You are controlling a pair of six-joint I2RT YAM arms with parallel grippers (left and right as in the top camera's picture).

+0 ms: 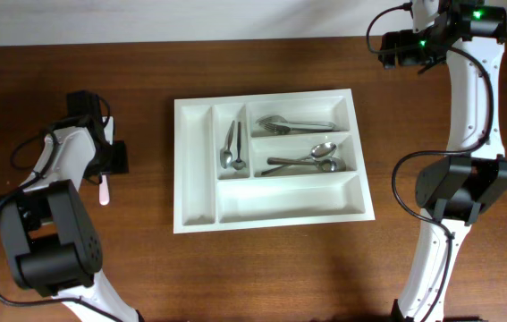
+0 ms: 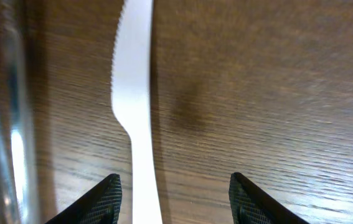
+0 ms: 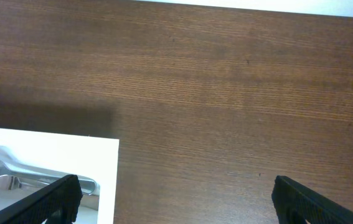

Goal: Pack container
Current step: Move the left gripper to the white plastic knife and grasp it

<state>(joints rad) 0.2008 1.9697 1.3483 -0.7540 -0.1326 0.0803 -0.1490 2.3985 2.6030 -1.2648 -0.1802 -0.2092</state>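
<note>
We see the left gripper (image 2: 176, 194) spread open over a white plastic knife (image 2: 136, 93) on the table (image 1: 56, 72). The right gripper (image 3: 176, 200) is wide open beside the tray (image 1: 289, 199).

Brown wooden table (image 1: 56, 72), clear glassy object (image 2: 2, 112)

Knife (image 1: 104, 191) left of container (image 1: 289, 202)

The left white-shelled robot arm (image 1: 61, 161) and the right white-shelled robot arm (image 1: 477, 85) share one build: smooth rounded white links joined by bulky black joint housings. Thin black cables (image 1: 395, 188) loop beside the links. Small green indicator lights (image 1: 477, 13) glow on the right arm's black upper housing. The left arm's black fingertips (image 2: 104, 198) and the right arm's black fingertips (image 3: 48, 198) are wedge-shaped, with a fine cross-hatched texture.
</note>
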